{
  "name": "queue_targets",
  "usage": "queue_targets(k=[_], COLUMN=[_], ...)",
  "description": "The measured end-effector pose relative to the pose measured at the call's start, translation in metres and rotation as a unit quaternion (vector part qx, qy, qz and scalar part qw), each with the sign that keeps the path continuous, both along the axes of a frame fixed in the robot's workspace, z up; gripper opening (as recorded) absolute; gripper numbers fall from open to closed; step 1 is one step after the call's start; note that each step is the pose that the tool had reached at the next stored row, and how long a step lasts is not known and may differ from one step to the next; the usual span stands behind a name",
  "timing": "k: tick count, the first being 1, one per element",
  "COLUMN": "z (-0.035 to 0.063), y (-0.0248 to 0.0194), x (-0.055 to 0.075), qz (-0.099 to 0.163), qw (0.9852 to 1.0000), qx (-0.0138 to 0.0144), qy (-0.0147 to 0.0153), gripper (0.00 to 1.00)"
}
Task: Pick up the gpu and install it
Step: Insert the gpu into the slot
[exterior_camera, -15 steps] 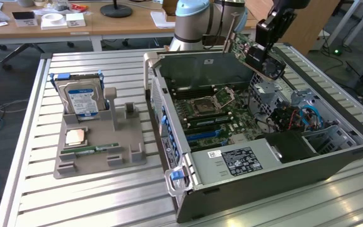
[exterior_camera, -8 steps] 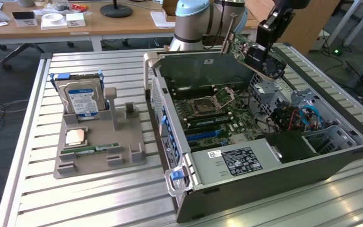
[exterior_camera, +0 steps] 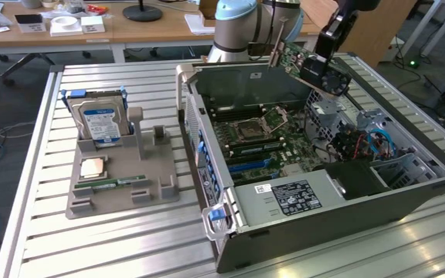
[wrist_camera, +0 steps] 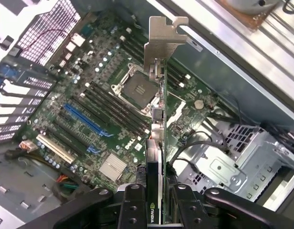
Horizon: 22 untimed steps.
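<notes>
We list the table (exterior_camera: pixel 130 243), slatted metal; the case (exterior_camera: pixel 346 223), open, right of centre in the exterior view, motherboard (exterior_camera: pixel 261 139) showing; the gpu (exterior_camera: pixel 294 58), upper right of that view, tilted, above the case and apart from the motherboard; the tool (wrist_camera: pixel 159 210), clamped on the gpu's edge.

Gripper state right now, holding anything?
gripper: shut on the gpu, a thin green circuit card with a silver metal bracket, above the open dark grey computer case.

gpu (exterior_camera: pixel 298 58) in pincer (exterior_camera: pixel 323 65) over pc case (exterior_camera: pixel 346 223)
</notes>
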<state>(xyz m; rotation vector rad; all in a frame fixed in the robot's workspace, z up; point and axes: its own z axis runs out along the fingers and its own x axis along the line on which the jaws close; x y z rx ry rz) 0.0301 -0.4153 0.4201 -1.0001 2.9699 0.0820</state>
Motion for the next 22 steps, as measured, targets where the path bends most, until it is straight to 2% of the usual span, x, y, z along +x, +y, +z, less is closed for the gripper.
queue_targets(k=[6, 12, 17, 22], z=[0.0, 0.0, 0.0, 0.0], y=[0.0, 0.0, 0.0, 0.0], x=[0.0, 0.0, 0.0, 0.0], qz=[0.04, 0.083, 0.121, 0.159], qw=[0.9992, 0.9966, 0.9926, 0.9872], qx=[0.0, 0.0, 0.0, 0.0], qy=[0.0, 0.0, 0.0, 0.0], gripper=[0.26, 0.26, 0.26, 0.26])
